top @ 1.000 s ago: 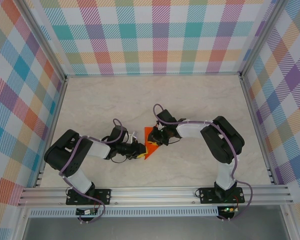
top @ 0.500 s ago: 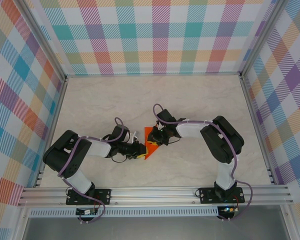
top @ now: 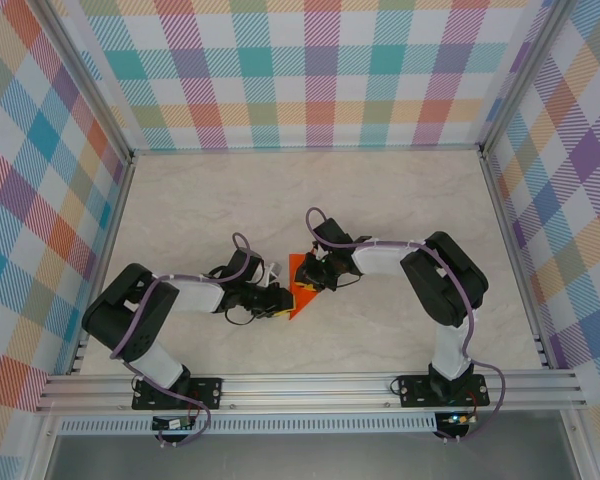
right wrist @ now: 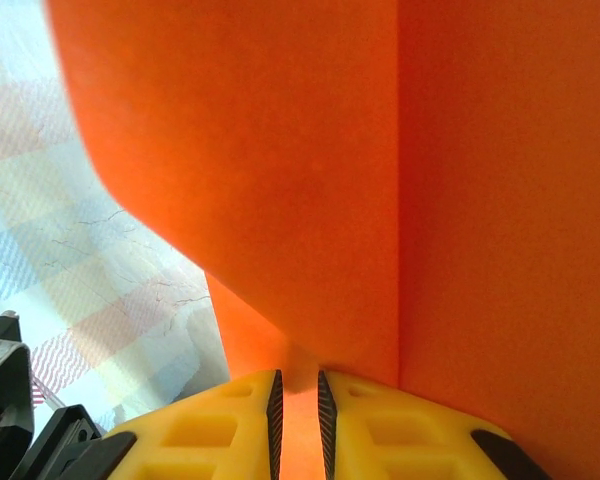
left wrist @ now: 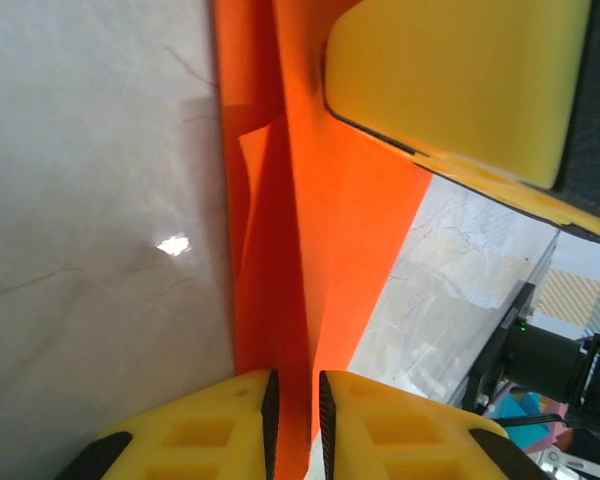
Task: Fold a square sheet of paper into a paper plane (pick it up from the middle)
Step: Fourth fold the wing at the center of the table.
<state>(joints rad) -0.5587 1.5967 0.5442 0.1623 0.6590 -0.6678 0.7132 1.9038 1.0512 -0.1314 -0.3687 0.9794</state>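
The paper plane (top: 299, 267) is a bright orange folded sheet lying on the middle of the table under both grippers. My left gripper (top: 283, 301) comes in from the left, part open at the sheet's near end. In the left wrist view its jaws (left wrist: 294, 378) stand slightly apart at a folded ridge of the orange paper (left wrist: 330, 230). My right gripper (top: 316, 282) comes in from the right, part open over the paper's right side. In the right wrist view its jaws (right wrist: 296, 378) stand slightly apart, left of an edge where two orange panels (right wrist: 280, 150) meet at a crease.
The right gripper's yellow finger (left wrist: 450, 80) lies against the paper's far end, close to my left jaws. Checked walls (top: 310, 70) and metal rails (top: 310, 385) bound the pale marble table (top: 200, 200).
My left arm has shifted slightly, its elbow lower and its gripper a touch nearer the paper. The right arm and the paper stay put.
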